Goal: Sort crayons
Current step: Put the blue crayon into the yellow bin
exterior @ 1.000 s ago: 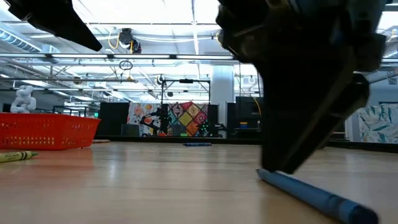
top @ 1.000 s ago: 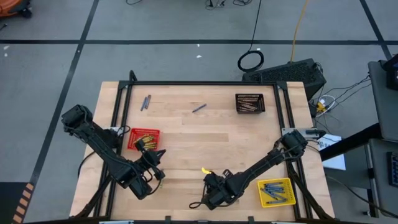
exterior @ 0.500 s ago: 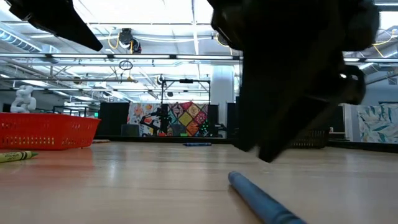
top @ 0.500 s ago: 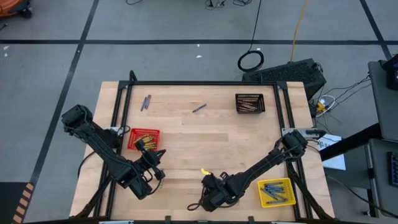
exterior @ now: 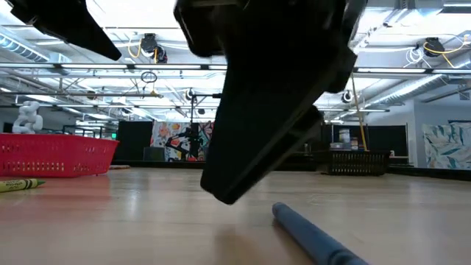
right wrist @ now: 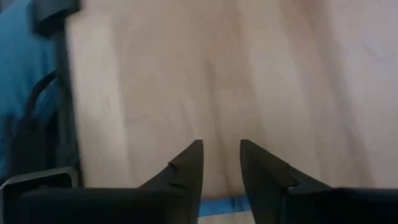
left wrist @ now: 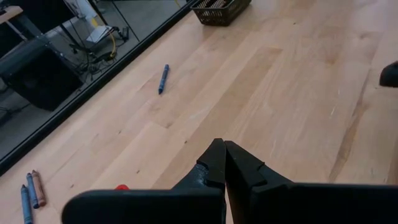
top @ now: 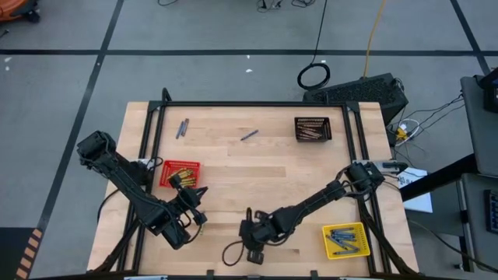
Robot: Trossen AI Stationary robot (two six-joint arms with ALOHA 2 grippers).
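A blue crayon (exterior: 316, 235) lies flat on the table near the front edge. It shows as a blue strip (right wrist: 217, 206) low between my right fingers in the right wrist view. My right gripper (exterior: 221, 193) (top: 248, 218) is open, just left of the crayon's end and apart from it. My left gripper (left wrist: 222, 149) (top: 199, 192) is shut and empty beside the red basket (top: 180, 173). A yellow crayon (exterior: 16, 184) lies on the table at the left. Another blue crayon (top: 249, 134) and a few crayons (top: 183, 127) lie toward the far side.
A yellow basket (top: 346, 239) holding blue crayons stands at the near right. A black basket (top: 313, 128) holding grey-brown crayons stands at the far right. The red basket holds yellow crayons. Bare wood (top: 280, 171) lies across the table's middle.
My right gripper has gone toward the table's left edge, off the blue crayon near the front edge. The crayon slid a little toward the left at first and now lies still, clear of the fingers.
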